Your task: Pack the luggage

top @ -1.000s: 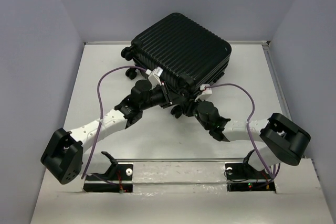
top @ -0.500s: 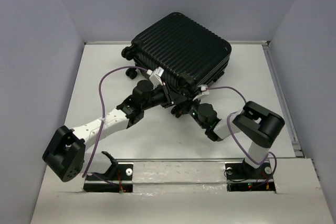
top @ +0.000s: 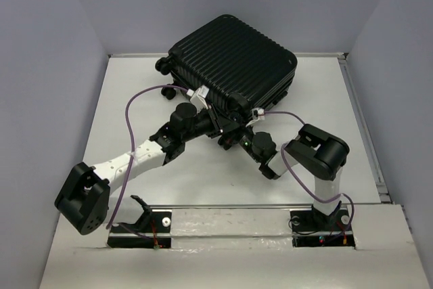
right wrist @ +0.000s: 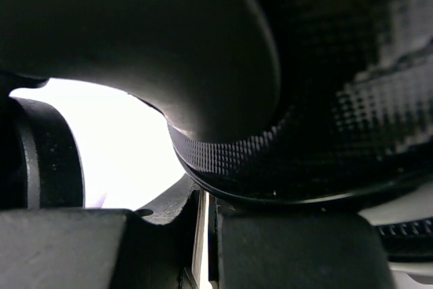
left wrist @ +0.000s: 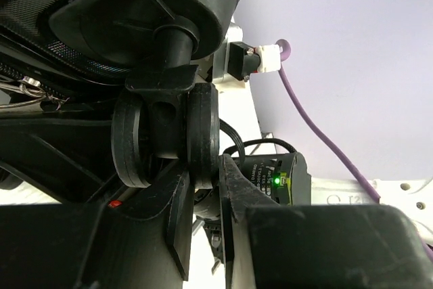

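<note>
The luggage [top: 233,59] is a black ribbed hard-shell suitcase, closed and lying flat at the back middle of the table. My left gripper [top: 223,128] reaches under its near corner. In the left wrist view the fingers [left wrist: 205,191] stand narrowly apart on the lower edge of a black twin wheel [left wrist: 166,137] of the suitcase. My right gripper [top: 240,139] is beside it at the same corner. In the right wrist view its fingers [right wrist: 206,201] are nearly together with nothing between them, right under the textured shell [right wrist: 325,99].
Two more wheels [top: 164,67] stick out at the suitcase's back left. Purple cables [top: 135,103] loop over both arms. The right arm's wrist motor [left wrist: 281,177] sits just behind the left fingers. Tall walls [top: 358,113] edge the white table.
The right arm has folded inward, bringing its gripper left and closer under the suitcase's near corner. The left gripper has stayed at the wheel.
</note>
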`<state>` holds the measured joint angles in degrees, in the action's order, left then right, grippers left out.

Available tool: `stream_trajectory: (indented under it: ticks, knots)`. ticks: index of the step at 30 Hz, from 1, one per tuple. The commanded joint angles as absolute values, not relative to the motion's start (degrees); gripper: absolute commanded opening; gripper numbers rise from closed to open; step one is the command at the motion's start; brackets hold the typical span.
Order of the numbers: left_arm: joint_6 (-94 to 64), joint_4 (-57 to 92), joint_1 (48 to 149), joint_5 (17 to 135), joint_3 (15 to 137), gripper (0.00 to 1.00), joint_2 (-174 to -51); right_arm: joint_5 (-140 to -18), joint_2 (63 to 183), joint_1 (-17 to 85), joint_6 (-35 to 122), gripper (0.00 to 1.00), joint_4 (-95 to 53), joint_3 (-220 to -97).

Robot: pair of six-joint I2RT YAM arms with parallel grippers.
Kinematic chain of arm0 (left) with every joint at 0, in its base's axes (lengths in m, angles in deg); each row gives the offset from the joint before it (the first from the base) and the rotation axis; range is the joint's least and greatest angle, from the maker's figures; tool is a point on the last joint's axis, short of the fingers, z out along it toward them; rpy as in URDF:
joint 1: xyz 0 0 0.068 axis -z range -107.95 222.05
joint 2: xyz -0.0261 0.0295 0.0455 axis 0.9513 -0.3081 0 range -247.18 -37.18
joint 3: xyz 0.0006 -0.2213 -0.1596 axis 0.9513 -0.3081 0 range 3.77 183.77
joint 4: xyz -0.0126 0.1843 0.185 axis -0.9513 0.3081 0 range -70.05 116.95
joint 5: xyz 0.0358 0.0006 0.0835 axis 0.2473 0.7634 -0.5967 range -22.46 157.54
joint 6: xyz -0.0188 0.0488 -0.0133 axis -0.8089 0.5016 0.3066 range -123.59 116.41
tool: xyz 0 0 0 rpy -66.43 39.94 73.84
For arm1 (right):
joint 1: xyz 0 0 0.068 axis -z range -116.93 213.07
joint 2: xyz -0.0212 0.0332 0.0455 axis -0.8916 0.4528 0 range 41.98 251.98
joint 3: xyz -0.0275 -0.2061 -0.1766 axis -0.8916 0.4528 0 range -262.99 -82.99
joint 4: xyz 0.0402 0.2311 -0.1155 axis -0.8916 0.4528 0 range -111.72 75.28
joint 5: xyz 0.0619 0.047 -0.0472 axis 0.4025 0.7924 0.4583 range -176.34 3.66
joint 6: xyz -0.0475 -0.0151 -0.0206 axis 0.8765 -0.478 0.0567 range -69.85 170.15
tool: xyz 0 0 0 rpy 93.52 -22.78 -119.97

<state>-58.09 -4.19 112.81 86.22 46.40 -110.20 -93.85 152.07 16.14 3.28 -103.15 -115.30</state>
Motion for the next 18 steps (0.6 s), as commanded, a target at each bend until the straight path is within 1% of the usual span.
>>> stream_trajectory:
  ticks: [1,2,3,4,5,6,7,8,9,10,11,12,13,14,15,16,17,18]
  knots:
    - [-58.88,-23.74,115.82,91.63,49.65,0.06,-106.62,-88.25,153.00,13.42,2.16,0.10,-110.74,-116.84]
    - [-58.53,-23.04,115.82,91.10,49.56,0.06,-106.36,-90.54,151.34,13.42,2.33,0.17,-111.36,-115.26]
    - [-58.09,-21.81,115.82,90.31,49.30,0.06,-105.92,-91.17,150.10,13.42,2.60,0.25,-111.54,-113.76]
    - [-57.04,-20.93,115.65,89.87,49.12,0.06,-105.22,-91.61,148.70,13.42,3.30,0.47,-110.07,-111.14]
    - [-56.33,-19.79,115.39,89.34,49.03,0.06,-104.69,-92.05,147.20,13.42,3.22,0.58,-108.40,-110.07]
    - [-55.72,-16.82,115.21,87.68,48.94,0.06,-104.16,-91.88,143.71,13.42,3.48,0.67,-106.03,-108.75]
    - [-54.76,-15.66,114.34,86.71,48.77,0.06,-102.85,-91.62,141.67,13.42,4.52,0.77,-100.70,-108.04]
    - [-54.31,-14.17,113.72,85.83,48.07,0.14,-102.06,-90.92,139.65,13.42,4.71,0.82,-98.21,-107.25]
    - [-53.78,-13.11,113.02,85.39,47.80,0.18,-100.39,-90.31,135.63,13.42,5.32,0.86,-95.75,-105.50]
    - [-53.26,-12.06,112.40,84.95,47.54,0.23,-100.38,-89.95,133.50,13.42,5.32,0.93,-93.64,-105.49]
    - [-52.82,-11.00,111.53,84.68,47.45,0.28,-98.72,-89.51,131.22,13.42,6.02,1.00,-88.22,-103.74]
    - [-51.33,-8.38,110.04,83.98,47.45,0.39,-97.05,-89.07,126.41,13.42,6.81,1.00,-85.12,-102.94]
    - [-50.45,-6.70,109.24,83.37,47.62,0.46,-96.25,-88.81,123.84,13.42,7.34,1.00,-79.87,-102.24]
    - [-48.44,-3.12,108.01,82.66,48.23,0.61,-95.55,-88.37,121.37,13.42,7.52,1.00,-77.03,-101.19]
    - [-47.29,-1.17,107.65,81.00,48.59,0.68,-94.67,-88.02,118.91,13.42,7.87,1.00,-73.79,-101.09]
    - [-46.06,0.77,107.21,80.03,49.55,0.74,-93.10,-87.67,114.02,13.42,9.00,1.00,-67.23,-101.09]
    - [-44.91,2.87,107.04,79.24,50.17,0.79,-92.39,-87.31,111.53,13.42,9.80,1.00,-64.20,-101.35]
    - [-41.94,6.72,106.77,77.23,50.70,0.86,-90.64,-86.88,108.89,12.89,10.50,1.00,-61.13,-101.35]
